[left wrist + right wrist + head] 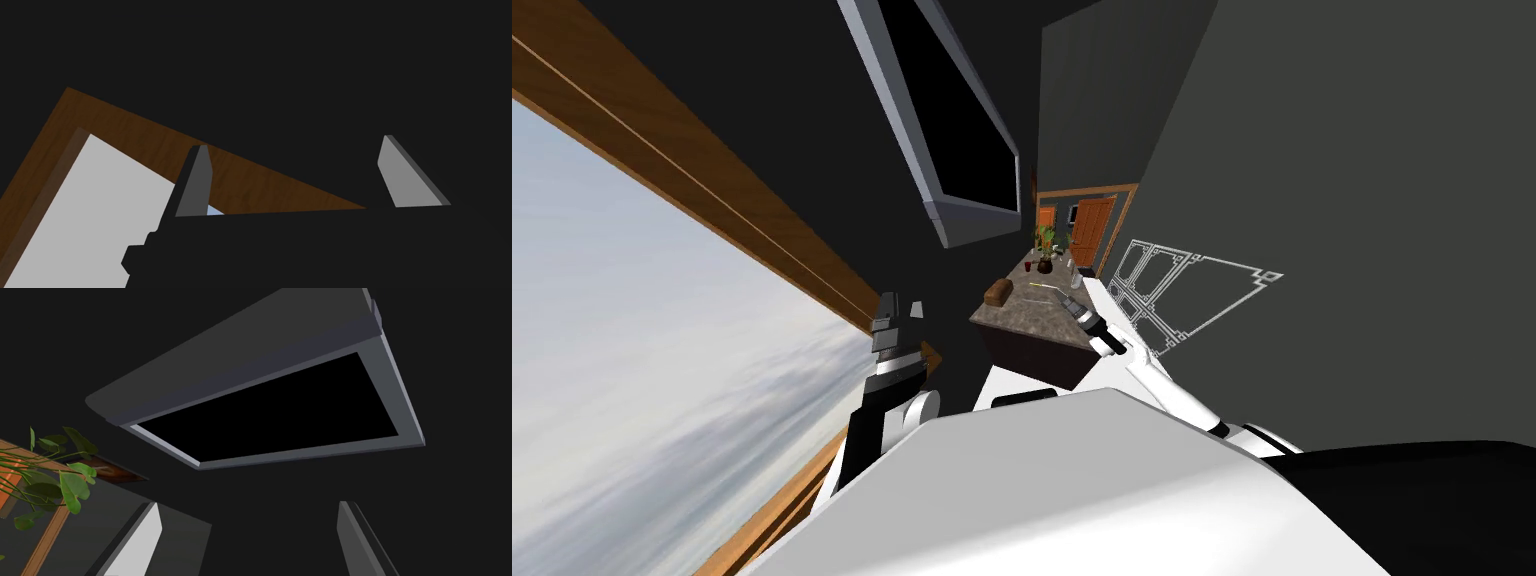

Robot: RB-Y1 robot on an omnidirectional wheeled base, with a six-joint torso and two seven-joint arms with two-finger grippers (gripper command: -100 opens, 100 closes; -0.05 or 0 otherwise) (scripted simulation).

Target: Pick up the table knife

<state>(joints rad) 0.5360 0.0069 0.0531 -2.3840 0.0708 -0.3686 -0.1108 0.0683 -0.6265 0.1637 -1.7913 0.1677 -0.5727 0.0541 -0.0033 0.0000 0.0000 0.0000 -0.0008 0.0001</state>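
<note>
The table knife (1045, 289) is a thin pale strip lying on the mottled brown-grey tabletop (1017, 318) ahead of me. My right gripper (1067, 299) reaches over the table's right side, close to the knife's nearer end and apart from it. In its wrist view the right gripper (250, 528) is open with nothing between its fingers, pointing up at a grey-framed black panel (280, 413) on the wall. My left gripper (902, 303) is raised by the window on my left; the left gripper (295, 170) stands open and holds nothing.
On the table are a brown block (998, 291), a red glass (1028, 266), a dark pot (1045, 266) and a leafy plant (1046, 240). The grey-framed panel (952, 120) hangs above. An orange door (1092, 228) stands beyond. A wood-framed window (632, 330) is at my left.
</note>
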